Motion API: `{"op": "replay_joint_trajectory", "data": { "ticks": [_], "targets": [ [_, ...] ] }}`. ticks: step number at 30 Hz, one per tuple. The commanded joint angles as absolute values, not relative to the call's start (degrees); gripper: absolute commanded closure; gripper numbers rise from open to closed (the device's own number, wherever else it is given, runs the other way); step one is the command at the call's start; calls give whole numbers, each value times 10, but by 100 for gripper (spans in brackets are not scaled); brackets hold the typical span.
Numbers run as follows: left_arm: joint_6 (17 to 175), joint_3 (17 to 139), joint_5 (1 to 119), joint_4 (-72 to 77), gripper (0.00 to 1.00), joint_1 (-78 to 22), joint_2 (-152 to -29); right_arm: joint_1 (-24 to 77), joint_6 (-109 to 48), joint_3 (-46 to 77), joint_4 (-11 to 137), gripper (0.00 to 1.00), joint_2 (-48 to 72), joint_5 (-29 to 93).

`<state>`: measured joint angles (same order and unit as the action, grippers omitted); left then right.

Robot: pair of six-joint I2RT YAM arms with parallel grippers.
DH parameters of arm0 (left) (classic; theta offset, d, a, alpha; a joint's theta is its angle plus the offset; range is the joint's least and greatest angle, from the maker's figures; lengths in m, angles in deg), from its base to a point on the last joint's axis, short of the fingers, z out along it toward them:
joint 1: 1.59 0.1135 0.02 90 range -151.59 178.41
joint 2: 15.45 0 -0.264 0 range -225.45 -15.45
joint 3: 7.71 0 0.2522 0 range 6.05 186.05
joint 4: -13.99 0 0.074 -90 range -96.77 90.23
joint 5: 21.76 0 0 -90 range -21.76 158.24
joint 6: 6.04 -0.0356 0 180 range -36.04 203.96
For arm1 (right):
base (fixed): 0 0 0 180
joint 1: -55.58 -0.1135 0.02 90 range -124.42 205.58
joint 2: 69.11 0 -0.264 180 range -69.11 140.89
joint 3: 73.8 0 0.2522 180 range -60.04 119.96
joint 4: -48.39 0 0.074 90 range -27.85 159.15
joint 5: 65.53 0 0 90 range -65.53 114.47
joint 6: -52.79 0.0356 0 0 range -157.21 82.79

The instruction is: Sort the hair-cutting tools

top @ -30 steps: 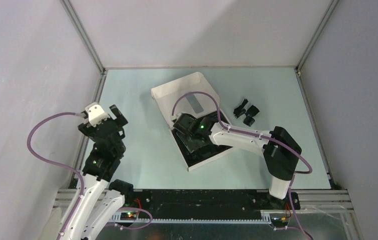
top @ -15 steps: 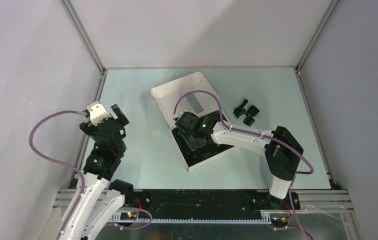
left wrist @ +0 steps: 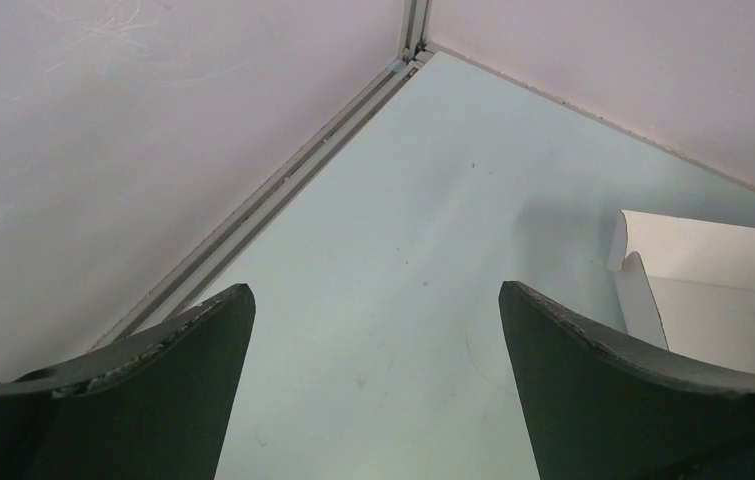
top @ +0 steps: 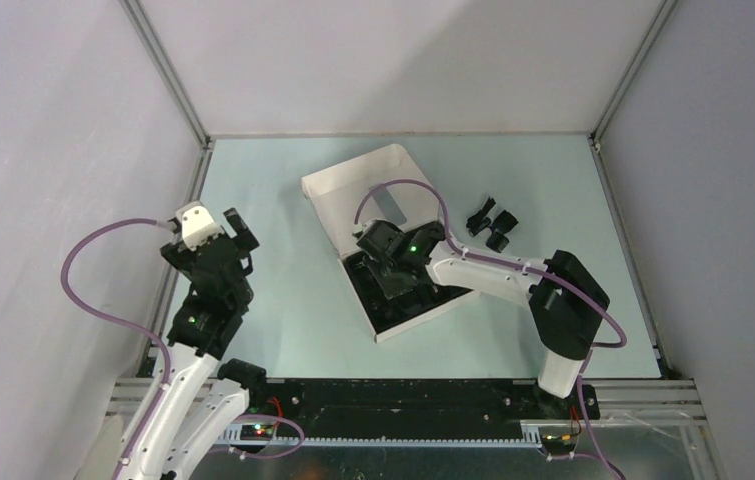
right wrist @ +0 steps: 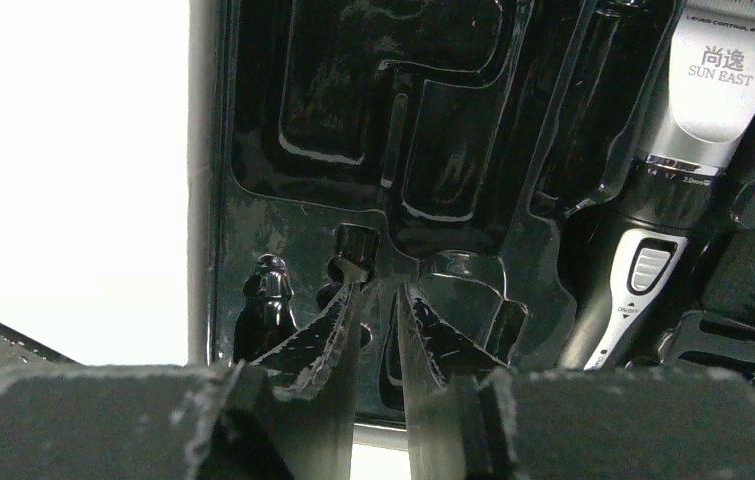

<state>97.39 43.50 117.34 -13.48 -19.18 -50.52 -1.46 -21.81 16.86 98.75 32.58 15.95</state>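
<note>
Silver-and-black clipper, black tray, white box.

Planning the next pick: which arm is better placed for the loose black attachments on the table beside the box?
Right, probably. The right gripper is over the black tray, near the attachments. The left gripper hangs open by the left wall, beyond the box.

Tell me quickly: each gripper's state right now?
Left gripper: open, empty.
Right gripper: jaws nearly together inside the black tray; empty.
</note>
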Motion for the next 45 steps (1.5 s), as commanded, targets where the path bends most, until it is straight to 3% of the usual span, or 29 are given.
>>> {"op": "replay_joint_trajectory", "data": {
  "ticks": [1, 27, 45],
  "targets": [
    [966, 442, 1174, -116, 1, -187, -506, -12, -213, 164, 969, 76, 317, 165],
    [965, 444, 1170, -118, 1, -188, -507, -18, -220, 147, 969, 80, 351, 158],
    [964, 443, 1168, -119, 1, -187, -508, -84, -277, 170, 998, 66, 373, 18]
  ]
}}
